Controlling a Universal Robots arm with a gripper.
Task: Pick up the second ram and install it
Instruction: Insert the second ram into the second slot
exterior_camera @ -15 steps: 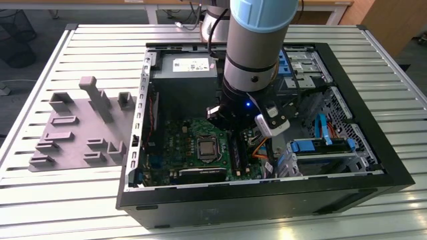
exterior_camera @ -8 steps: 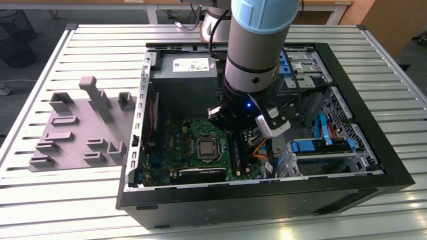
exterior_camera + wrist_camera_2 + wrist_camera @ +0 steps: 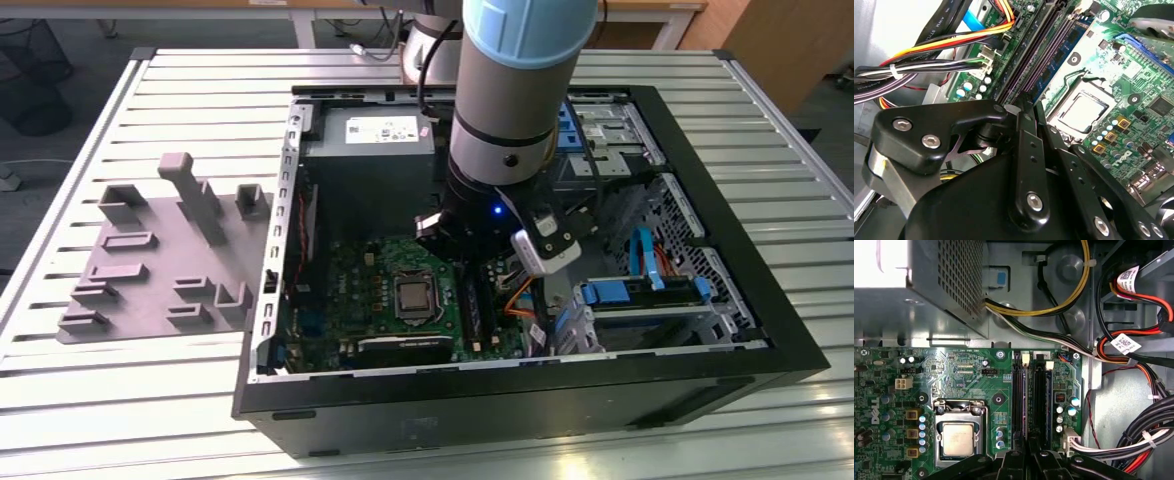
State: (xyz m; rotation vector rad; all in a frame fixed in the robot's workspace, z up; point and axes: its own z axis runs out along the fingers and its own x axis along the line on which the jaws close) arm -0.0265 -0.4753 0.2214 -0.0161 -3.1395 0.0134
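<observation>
Second ram (image 3: 1025,400) slotted beneath fingers (image 3: 1029,460).

I see the second ram (image 3: 1056,60) as a thin blue-green stick with dark chips. It stands on edge in a long black slot just beside the processor socket, in both wrist views (image 3: 1026,395).

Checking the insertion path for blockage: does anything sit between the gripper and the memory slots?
Nothing visible does. The gripper hangs right over the memory slots, where a blue-green ram stick sits. The cable bundle runs beside the slots, not across them.
</observation>
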